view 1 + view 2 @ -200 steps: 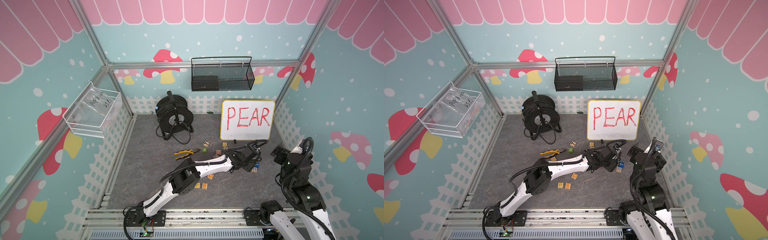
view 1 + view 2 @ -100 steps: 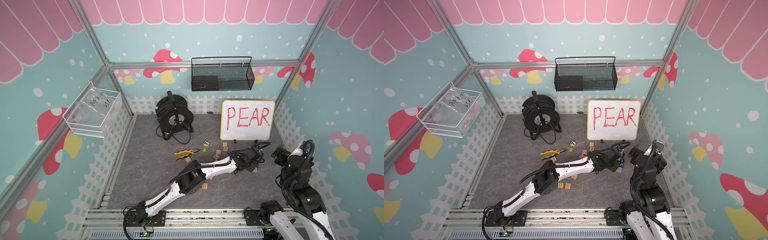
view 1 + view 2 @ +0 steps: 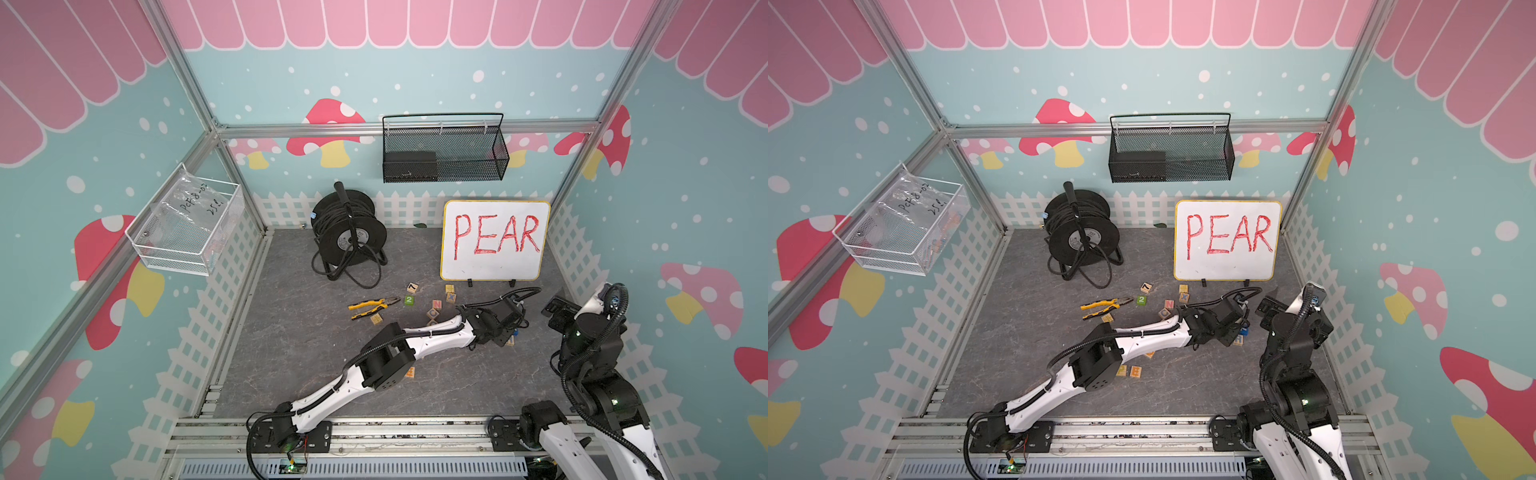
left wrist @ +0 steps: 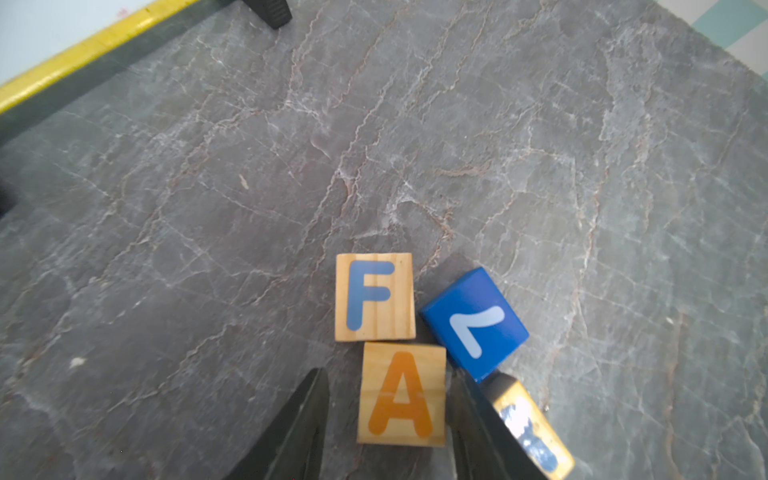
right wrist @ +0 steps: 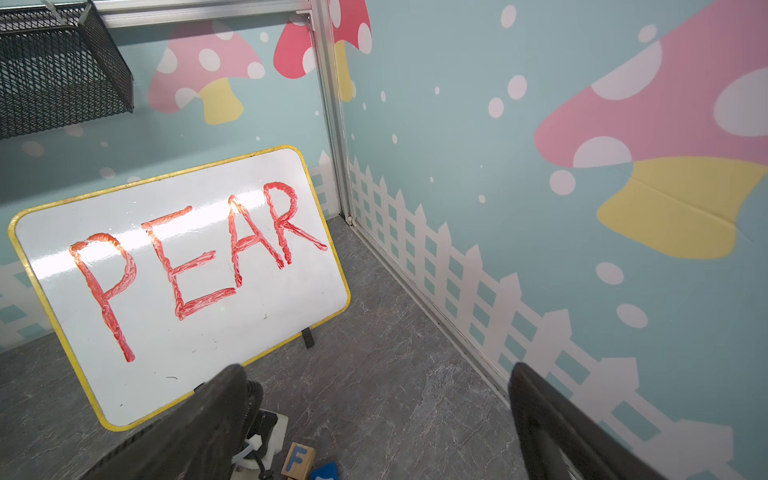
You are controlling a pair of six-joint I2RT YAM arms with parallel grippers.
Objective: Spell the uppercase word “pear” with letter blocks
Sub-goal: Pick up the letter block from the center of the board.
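The left arm [image 3: 436, 336] lies stretched low and nearly straight, its wrist tipped down behind the left gripper [image 4: 388, 372], whose jaws stand partly apart, seemingly not yet pressing on what sits between them. The right arm [image 3: 590, 334] is folded upright beside that claw, the right gripper [image 5: 376, 365] raised, jaws spread wide

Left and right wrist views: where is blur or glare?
Left wrist view: the black fingers of the left end effector are blurred, the pale wooden cube lettered A in orange is sharp. Right wrist view: glare whitens part of the yellow-framed whiteboard.
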